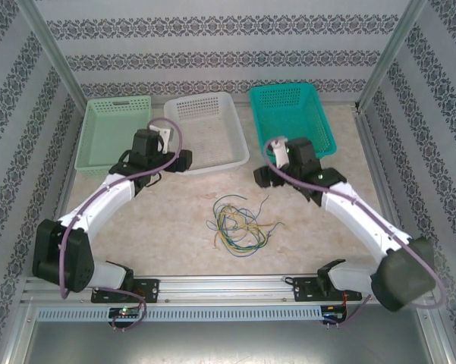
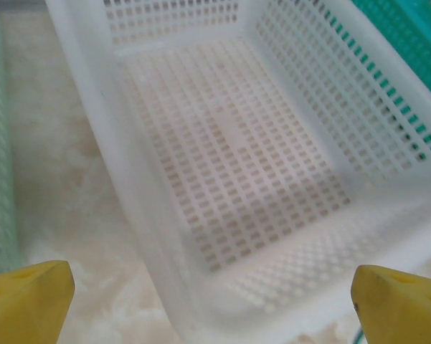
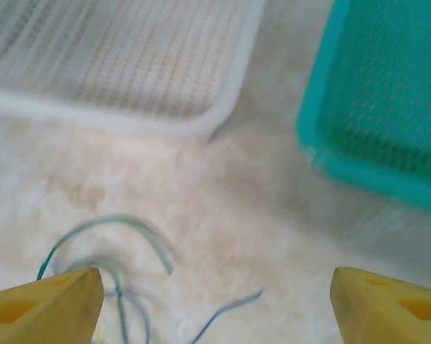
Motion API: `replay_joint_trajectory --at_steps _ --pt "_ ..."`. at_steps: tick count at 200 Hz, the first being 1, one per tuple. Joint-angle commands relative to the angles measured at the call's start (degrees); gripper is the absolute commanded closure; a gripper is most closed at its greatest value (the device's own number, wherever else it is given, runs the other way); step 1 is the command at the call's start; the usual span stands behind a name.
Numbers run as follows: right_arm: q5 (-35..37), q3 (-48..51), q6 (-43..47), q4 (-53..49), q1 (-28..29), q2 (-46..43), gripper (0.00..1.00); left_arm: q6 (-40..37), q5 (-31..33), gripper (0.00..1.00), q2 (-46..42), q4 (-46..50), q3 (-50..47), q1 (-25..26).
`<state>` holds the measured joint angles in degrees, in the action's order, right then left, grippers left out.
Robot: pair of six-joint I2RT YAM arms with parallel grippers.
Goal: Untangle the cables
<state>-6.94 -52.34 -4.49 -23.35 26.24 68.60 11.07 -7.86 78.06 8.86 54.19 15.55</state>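
The cables point(image 1: 239, 224) lie in a loose tangle of thin yellow, blue and green strands on the marbled table, between the two arms. My left gripper point(image 1: 183, 160) hovers at the near edge of the white basket, open and empty; its yellow fingertips point(image 2: 29, 301) stand far apart. My right gripper point(image 1: 262, 176) hangs up and right of the tangle, also open with nothing in it. In the right wrist view some green and blue cable ends point(image 3: 122, 251) curl on the table by the left fingertip point(image 3: 46, 304).
Three perforated baskets line the back of the table: a light green one point(image 1: 114, 133), a white one point(image 1: 209, 129) and a teal one point(image 1: 292, 114). Patterned walls close in both sides. A metal rail point(image 1: 228, 288) runs along the near edge.
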Motion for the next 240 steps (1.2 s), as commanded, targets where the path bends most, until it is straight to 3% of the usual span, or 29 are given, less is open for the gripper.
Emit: replay_joint_trajectory --at_steps 1,22,44,100,134,187,219,240 --pt "1.4 6.1 1.5 -4.0 6.8 -7.4 0.20 6.5 -4.5 0.00 -2.7 -5.1 -6.7 1.8" --pt "5.2 10.1 1.3 -4.7 14.0 -13.3 0.21 7.4 -5.2 0.00 -4.6 -6.9 -11.3 4.0" --pt "6.9 12.3 0.0 -4.8 17.9 -15.3 0.22 7.5 -6.1 0.00 -7.2 -6.5 -13.3 5.5" --pt "14.7 11.7 1.5 -7.1 28.1 -7.8 0.21 10.9 -8.1 0.00 -15.3 -9.7 -21.9 6.4" --pt "16.0 9.3 2.9 -8.6 30.3 -3.0 0.18 11.2 -8.7 0.00 -17.7 -8.1 -23.2 6.5" --pt "14.3 9.8 5.8 -9.0 31.5 -3.2 0.19 11.3 -8.0 0.00 -20.0 -7.5 -24.9 6.5" --pt "17.2 7.6 5.4 -11.7 31.7 -4.1 0.19 11.2 -7.7 0.00 -20.9 -5.8 -24.8 6.5" --pt "12.8 6.8 6.9 -13.0 31.7 -5.8 0.20 11.1 -7.5 0.00 -21.4 -5.5 -24.9 6.5"
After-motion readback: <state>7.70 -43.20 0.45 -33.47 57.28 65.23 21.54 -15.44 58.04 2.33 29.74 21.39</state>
